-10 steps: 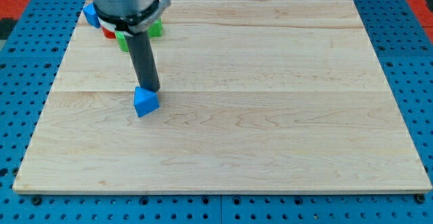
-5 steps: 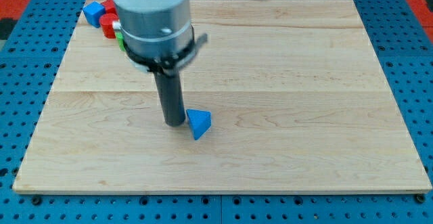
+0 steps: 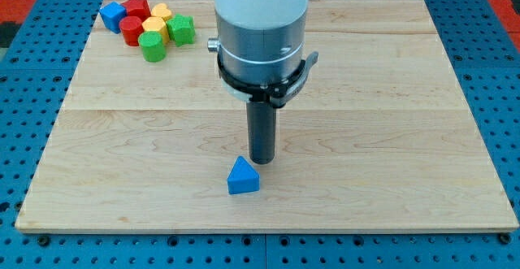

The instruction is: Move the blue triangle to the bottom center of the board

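Observation:
The blue triangle [image 3: 243,176] lies on the wooden board [image 3: 366,139], near the view's bottom and slightly left of the board's middle. My tip [image 3: 261,161] rests on the board just above and to the right of the triangle, very close to its upper right edge. The arm's large grey body hides the board's top middle.
A cluster of blocks sits at the board's top left corner: a blue cube [image 3: 112,15], a red block [image 3: 136,9], a red cylinder [image 3: 131,31], yellow blocks [image 3: 155,25], a green cylinder [image 3: 152,46] and a green star [image 3: 181,30].
The blue triangle has moved from the board's left middle rightward and down toward the bottom. My tip has followed it to the right and now stands at its upper right.

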Robot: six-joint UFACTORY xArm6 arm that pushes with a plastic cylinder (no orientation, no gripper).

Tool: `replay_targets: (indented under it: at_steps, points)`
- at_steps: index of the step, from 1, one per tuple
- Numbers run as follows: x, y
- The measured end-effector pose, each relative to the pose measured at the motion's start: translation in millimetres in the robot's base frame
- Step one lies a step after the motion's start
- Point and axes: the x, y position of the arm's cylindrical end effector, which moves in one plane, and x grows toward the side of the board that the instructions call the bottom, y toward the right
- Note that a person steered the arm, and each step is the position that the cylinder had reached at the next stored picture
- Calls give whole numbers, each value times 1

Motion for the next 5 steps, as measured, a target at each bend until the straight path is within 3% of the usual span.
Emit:
replay_targets:
  at_steps: [5]
  points:
    - [9, -36]
